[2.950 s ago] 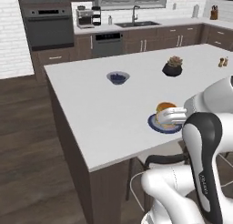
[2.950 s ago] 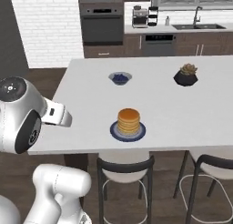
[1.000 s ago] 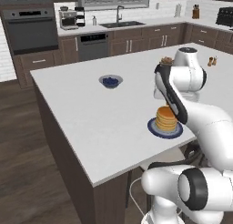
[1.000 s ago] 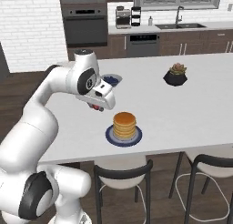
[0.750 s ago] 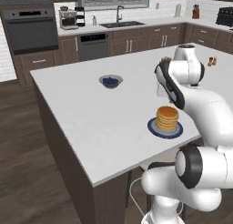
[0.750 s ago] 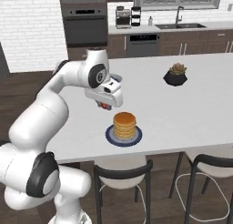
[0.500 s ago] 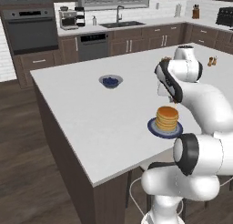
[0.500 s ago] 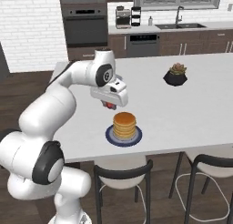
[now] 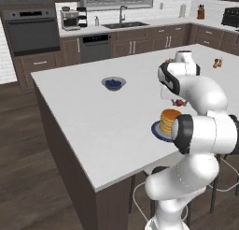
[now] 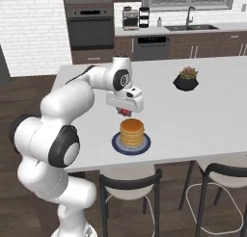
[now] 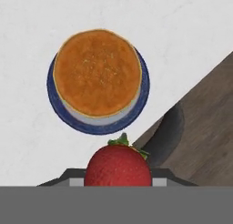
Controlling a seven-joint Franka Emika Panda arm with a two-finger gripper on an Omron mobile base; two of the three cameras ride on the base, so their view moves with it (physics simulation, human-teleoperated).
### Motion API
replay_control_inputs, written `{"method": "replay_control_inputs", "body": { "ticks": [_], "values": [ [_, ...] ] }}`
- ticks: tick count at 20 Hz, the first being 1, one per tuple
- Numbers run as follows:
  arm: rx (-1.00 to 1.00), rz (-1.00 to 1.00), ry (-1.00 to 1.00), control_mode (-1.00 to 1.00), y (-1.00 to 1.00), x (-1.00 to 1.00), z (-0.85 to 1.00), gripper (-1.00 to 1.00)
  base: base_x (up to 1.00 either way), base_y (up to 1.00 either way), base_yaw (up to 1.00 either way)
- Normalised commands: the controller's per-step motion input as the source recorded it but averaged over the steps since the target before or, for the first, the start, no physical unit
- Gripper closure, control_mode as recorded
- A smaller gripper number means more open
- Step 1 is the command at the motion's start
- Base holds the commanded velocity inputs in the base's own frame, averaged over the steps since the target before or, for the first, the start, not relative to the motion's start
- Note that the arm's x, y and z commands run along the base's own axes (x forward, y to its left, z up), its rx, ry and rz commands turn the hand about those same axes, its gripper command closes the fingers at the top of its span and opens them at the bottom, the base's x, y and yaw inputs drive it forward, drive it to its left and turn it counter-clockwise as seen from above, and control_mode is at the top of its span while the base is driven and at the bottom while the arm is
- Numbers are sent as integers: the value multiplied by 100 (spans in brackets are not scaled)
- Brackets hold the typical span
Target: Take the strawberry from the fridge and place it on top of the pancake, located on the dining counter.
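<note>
The gripper [image 10: 125,111] pinches the strawberry [image 11: 118,166] between its fingers, leafy cap pointing ahead, carrying it high so nothing gets bumped. Just ahead and below waits the pancake [image 11: 97,72] on its blue plate [image 11: 57,104], sitting near the edge of the dining counter [image 10: 207,115], probably for easy reach.
</note>
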Motion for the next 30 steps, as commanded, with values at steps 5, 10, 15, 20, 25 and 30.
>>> {"method": "replay_control_inputs", "body": {
  "ticks": [5, 10, 15, 20, 25, 30],
  "values": [
    [3, 0, 2, -100, -19, 48, -47, 100, 0, 0, 0],
    [3, 0, 0, -100, 0, 42, -22, 100, 0, 0, 0],
    [3, 0, 0, -100, -3, 35, -19, 100, 0, 0, 0],
    [2, 0, -5, -100, -11, -3, -19, 100, 0, 0, 0],
    [0, 0, -4, -100, 0, -8, -22, 100, 0, 0, 0],
    [0, 0, -2, -100, 6, -14, -23, 100, 0, 0, 0]
  ]
}}
